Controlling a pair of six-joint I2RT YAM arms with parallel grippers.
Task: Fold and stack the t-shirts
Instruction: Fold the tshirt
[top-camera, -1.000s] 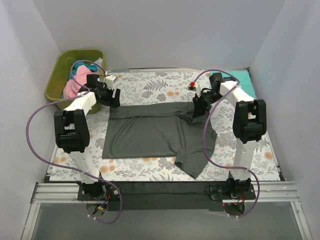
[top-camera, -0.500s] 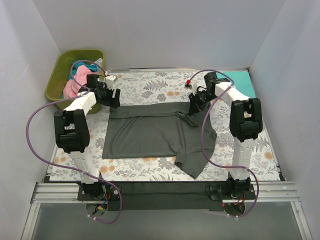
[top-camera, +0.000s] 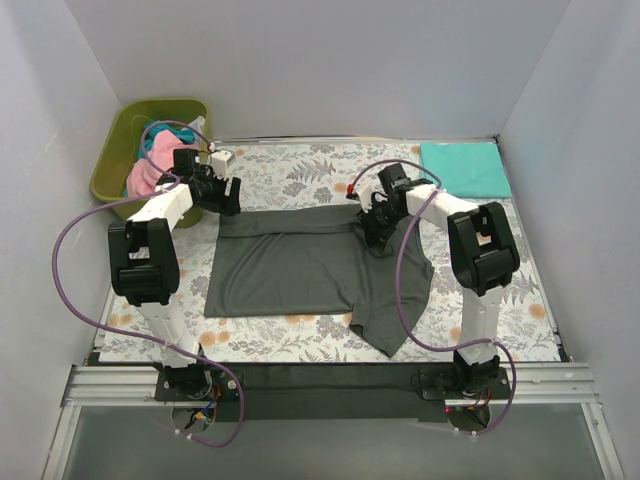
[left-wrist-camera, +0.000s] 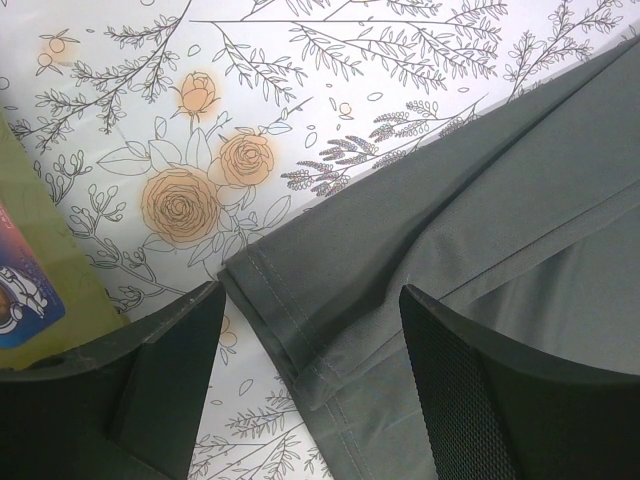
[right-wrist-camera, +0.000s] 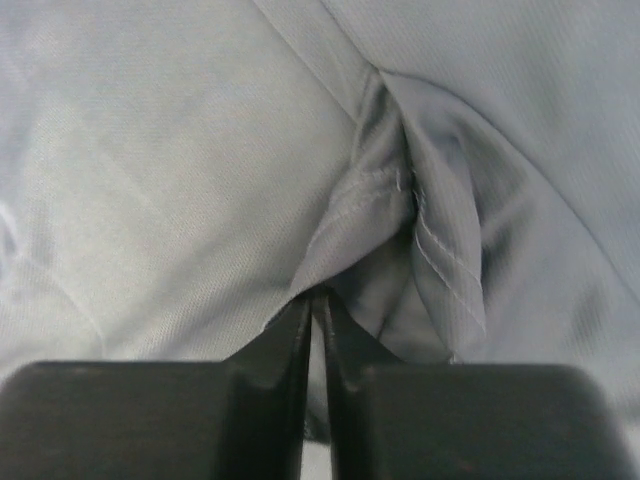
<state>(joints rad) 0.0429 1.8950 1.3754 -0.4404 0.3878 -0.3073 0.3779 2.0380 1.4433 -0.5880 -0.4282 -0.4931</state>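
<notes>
- My right hand (right-wrist-camera: 312, 298) pinches a shirt (right-wrist-camera: 150, 180) fold at its tips, likely to fold it inward.
- My left hand (left-wrist-camera: 310, 312), spread, straddles the corner, ready to anchor.

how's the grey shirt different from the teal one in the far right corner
The grey shirt lies spread open mid-table with one sleeve sticking out; the teal shirt is folded into a neat rectangle. The grey shirt covers far more cloth than the teal shirt. The right gripper is shut on a fold of the grey shirt; nothing touches the teal shirt. Both lie on the floral table cloth.
</notes>
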